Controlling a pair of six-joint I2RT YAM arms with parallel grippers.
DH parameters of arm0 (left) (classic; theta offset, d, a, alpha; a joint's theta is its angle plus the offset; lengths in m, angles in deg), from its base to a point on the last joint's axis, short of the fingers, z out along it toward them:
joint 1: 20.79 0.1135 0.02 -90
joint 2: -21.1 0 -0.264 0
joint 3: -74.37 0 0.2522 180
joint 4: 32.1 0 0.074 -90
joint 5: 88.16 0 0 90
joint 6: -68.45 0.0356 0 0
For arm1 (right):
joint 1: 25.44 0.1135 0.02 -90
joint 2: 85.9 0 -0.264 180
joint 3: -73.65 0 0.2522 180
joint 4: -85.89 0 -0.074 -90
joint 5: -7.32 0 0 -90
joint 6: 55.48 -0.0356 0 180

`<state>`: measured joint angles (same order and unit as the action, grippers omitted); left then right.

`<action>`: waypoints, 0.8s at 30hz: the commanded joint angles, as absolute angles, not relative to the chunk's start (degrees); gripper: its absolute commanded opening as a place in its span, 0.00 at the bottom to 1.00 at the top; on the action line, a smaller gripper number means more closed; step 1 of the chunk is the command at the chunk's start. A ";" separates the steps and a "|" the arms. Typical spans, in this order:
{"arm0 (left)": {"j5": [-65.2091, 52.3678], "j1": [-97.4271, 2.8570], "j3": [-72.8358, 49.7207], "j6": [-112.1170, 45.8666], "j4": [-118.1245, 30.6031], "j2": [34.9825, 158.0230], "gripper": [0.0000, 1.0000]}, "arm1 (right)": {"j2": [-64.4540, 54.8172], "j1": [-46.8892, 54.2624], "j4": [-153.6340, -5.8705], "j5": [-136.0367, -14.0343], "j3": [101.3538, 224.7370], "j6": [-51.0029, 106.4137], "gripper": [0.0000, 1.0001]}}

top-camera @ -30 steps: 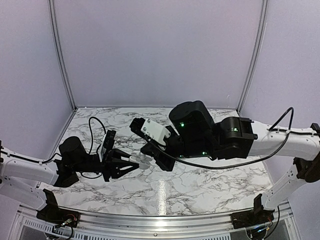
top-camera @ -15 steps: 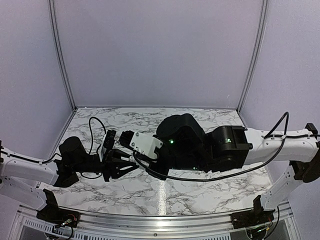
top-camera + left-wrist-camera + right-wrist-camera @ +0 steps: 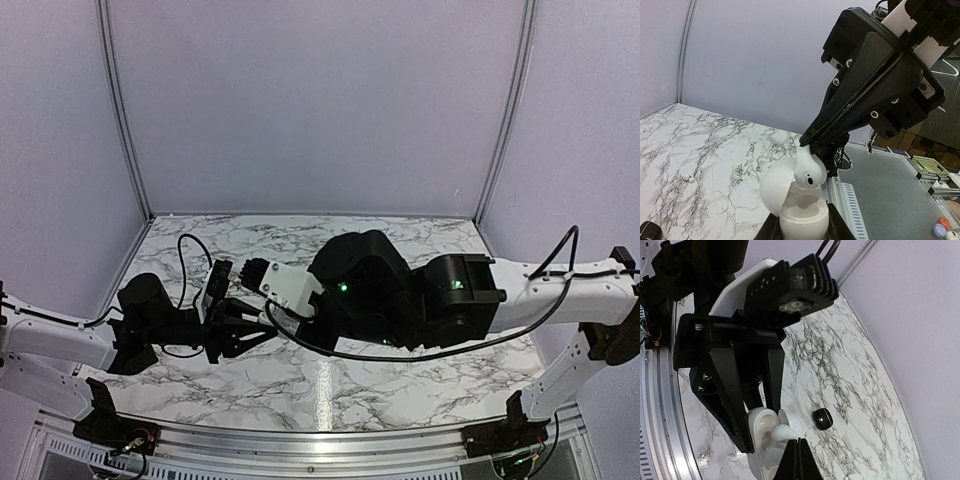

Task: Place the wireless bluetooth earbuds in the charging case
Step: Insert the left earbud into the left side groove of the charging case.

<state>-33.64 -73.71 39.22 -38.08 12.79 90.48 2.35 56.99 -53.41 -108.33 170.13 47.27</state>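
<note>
When looking from the left wrist side, got the right gripper (image 3: 806,141) pressed together right at the tips, pinching a white earbud (image 3: 807,169) by its upper end. Hanging a bit tilted, lower end pointing down at the charging case (image 3: 802,212), just over the rim and not seated yet. Can't tell whether touching the edge or barely off it.

Case white and roundish, sitting upright, clamped from both sides by the left gripper (image 3: 804,227), so closed on the case body. Lid (image 3: 774,187) flipped open, leaning back just beside the bud on its left.

Inside, only one pale hollow showing, straight under the bud. Rest of the inside hidden behind bud and rim, so no telling about anything else in there.

Further out, a tiny white bit (image 3: 688,178) lying on the marble table (image 3: 715,145), well apart from the case. Also a small black oval thing (image 3: 822,419) lying flat on the marble beyond both grippers, all on its own.
</note>
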 commanded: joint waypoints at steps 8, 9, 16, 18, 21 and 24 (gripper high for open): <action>-33.27 -73.96 39.87 -38.26 15.37 88.71 0.00 | 3.40 59.26 -55.78 -112.75 171.92 51.16 0.00; -33.16 -73.96 39.87 -38.29 15.37 88.69 0.00 | 3.64 59.57 -55.89 -113.30 171.81 51.48 0.00; -33.54 -73.96 39.79 -38.33 15.46 88.90 0.00 | 4.51 60.35 -57.81 -115.07 170.70 52.83 0.00; -33.62 -73.96 39.87 -38.44 15.42 88.71 0.00 | 4.62 60.37 -58.18 -115.34 170.64 53.08 0.00; -33.64 -73.96 40.03 -38.42 15.42 88.28 0.00 | 5.05 60.66 -58.34 -115.79 170.58 53.51 0.00; -33.58 -73.96 40.05 -38.47 15.48 88.07 0.00 | 5.32 60.86 -58.53 -116.66 170.34 54.08 0.00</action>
